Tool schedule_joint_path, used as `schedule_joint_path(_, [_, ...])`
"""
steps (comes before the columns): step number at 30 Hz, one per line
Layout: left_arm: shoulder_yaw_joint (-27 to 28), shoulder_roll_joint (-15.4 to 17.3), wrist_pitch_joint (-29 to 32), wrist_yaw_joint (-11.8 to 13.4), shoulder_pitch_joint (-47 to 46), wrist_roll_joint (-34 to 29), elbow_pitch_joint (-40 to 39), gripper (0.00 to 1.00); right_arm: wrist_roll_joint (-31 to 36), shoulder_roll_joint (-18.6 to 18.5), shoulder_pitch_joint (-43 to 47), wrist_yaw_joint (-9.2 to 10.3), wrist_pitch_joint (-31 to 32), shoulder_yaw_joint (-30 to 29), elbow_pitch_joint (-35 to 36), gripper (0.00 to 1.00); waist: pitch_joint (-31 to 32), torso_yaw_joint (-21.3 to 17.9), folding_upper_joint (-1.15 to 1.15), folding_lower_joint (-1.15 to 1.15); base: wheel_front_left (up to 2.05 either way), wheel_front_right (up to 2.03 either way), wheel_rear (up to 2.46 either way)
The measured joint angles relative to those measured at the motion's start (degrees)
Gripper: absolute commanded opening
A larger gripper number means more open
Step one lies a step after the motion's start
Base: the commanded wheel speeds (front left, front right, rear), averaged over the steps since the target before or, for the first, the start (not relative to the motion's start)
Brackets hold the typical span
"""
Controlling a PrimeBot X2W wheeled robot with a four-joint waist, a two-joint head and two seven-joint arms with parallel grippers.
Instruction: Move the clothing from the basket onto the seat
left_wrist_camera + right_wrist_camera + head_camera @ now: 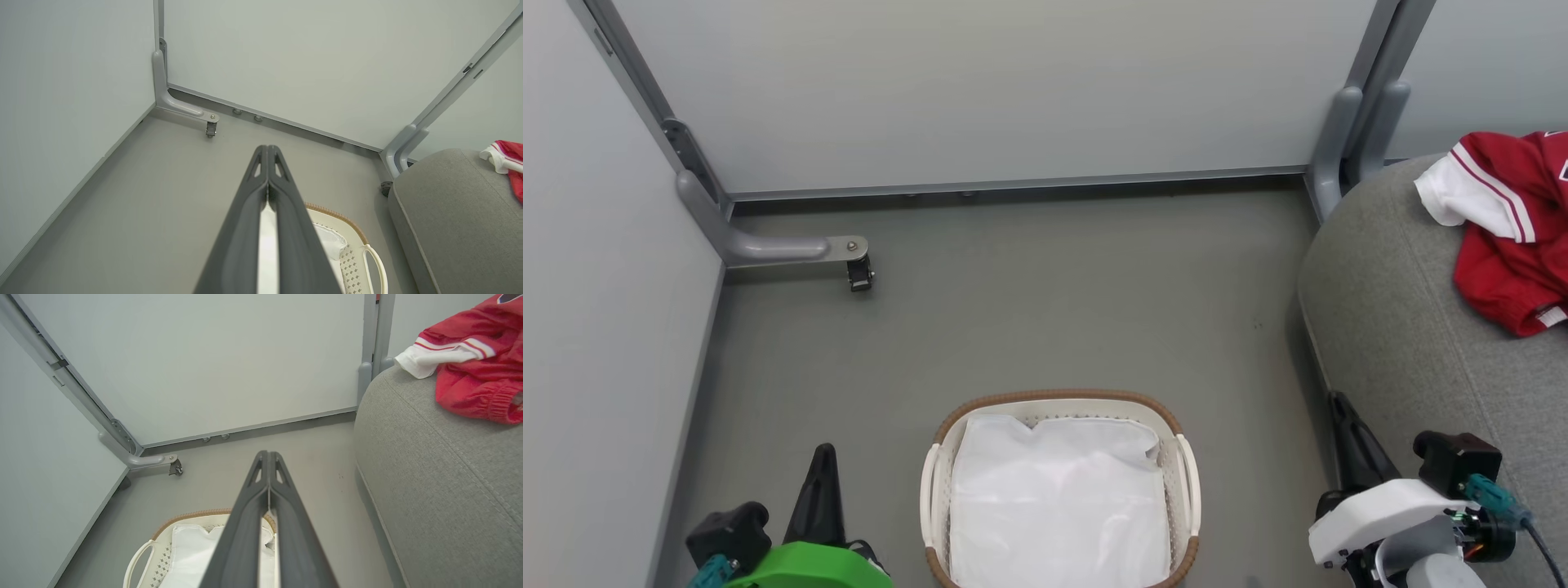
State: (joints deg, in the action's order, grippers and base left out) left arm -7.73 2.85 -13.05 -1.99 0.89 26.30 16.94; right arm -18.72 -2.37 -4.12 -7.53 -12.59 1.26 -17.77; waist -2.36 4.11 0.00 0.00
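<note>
The red and white clothing lies bunched on the grey seat at the right, and shows as well in the right wrist view and the left wrist view. The white basket with its brown rim stands on the floor at bottom centre, holding just its white cloth lining. My left gripper is shut and empty, left of the basket. My right gripper is shut and empty, between the basket and the seat. Both pairs of fingertips press together.
Pale partition walls enclose the grey floor on the left and back. A grey bracket foot with a caster juts out from the left corner. Another grey post stands at the back right beside the seat.
</note>
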Motion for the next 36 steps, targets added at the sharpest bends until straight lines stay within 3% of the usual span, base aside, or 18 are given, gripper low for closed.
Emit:
schedule_joint_path(16, [2.4, 0.3, 3.9, -1.1, -0.7, 15.7, -0.3, 0.00, -16.7, 0.0, -0.1, 0.00, 4.2, -1.7, 0.8, 0.00, 0.3, -0.6, 0.00, 0.00, 0.00, 0.00, 0.00])
schedule_joint_path(36, [5.1, 0.5, 7.8, -2.2, -2.3, 30.1, -1.2, 0.00, -32.4, -0.1, -0.3, 0.01, 8.3, -3.4, 1.6, 0.00, 0.7, -1.3, 0.00, 0.00, 0.00, 0.00, 0.00])
